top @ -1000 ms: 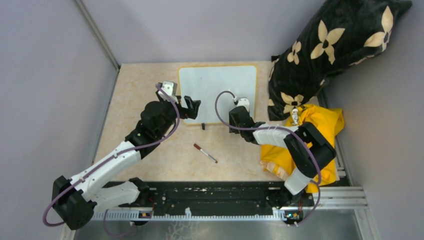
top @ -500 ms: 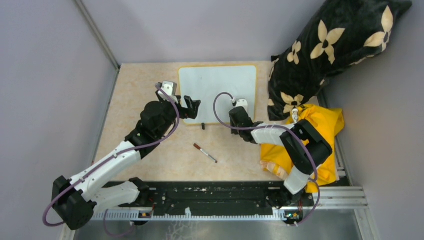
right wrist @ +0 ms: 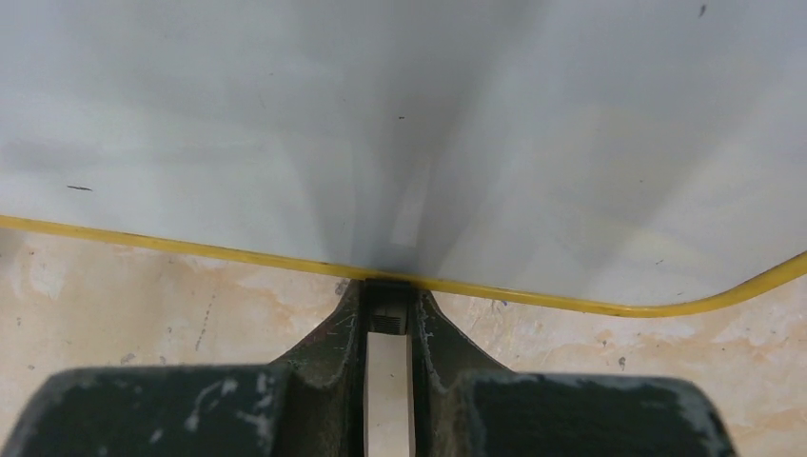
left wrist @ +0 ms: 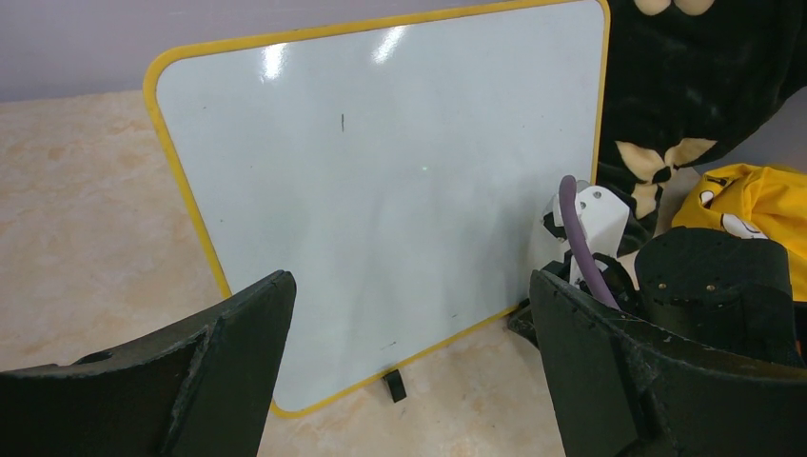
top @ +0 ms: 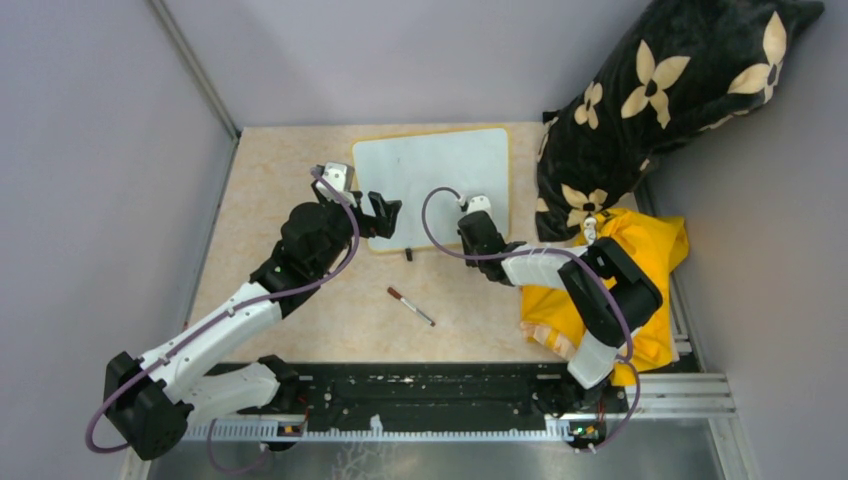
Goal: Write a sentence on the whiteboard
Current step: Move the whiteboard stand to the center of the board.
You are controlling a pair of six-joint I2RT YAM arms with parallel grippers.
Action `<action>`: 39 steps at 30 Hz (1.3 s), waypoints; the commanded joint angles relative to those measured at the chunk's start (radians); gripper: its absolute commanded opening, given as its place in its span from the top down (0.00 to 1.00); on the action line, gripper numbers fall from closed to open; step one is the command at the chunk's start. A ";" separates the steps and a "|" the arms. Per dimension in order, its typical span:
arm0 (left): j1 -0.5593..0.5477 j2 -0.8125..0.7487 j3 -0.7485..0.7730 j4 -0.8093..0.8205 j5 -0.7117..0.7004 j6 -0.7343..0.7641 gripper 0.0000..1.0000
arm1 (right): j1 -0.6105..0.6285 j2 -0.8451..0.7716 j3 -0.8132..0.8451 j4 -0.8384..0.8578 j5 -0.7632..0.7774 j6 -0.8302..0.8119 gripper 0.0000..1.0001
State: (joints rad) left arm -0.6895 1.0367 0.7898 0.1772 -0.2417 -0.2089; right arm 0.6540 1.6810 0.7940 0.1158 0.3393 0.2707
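Steadying step judged in hand: whiteboard stood up just ahead of both sets of fingers, no writing seen on it. Right gripper pinched tight on the black clip at its bottom edge. Left gripper spread wide, nothing held, board ahead between its fingers. Marker left lying behind both grippers, well apart. Next, marker must be picked up. Since earlier picture: right fingers squeezed closed, board turned slightly.
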 commanded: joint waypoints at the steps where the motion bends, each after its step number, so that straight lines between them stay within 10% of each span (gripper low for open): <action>1: -0.006 -0.009 -0.002 0.027 0.012 -0.003 0.01 | 0.000 0.003 0.040 0.083 -0.015 -0.064 1.00; 14: -0.004 -0.008 -0.002 0.027 0.007 0.000 0.01 | 0.000 0.028 0.061 0.068 -0.050 0.024 0.99; 23: -0.005 -0.011 -0.003 0.027 0.013 -0.002 0.01 | 0.000 -0.017 0.025 0.050 -0.040 0.041 0.61; 39: -0.005 -0.024 -0.006 0.031 0.023 -0.003 0.01 | 0.085 -0.439 -0.111 -0.112 -0.078 0.035 0.46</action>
State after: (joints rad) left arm -0.6895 1.0336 0.7898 0.1776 -0.2371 -0.2089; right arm 0.6941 1.3788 0.6773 0.0406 0.2813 0.3248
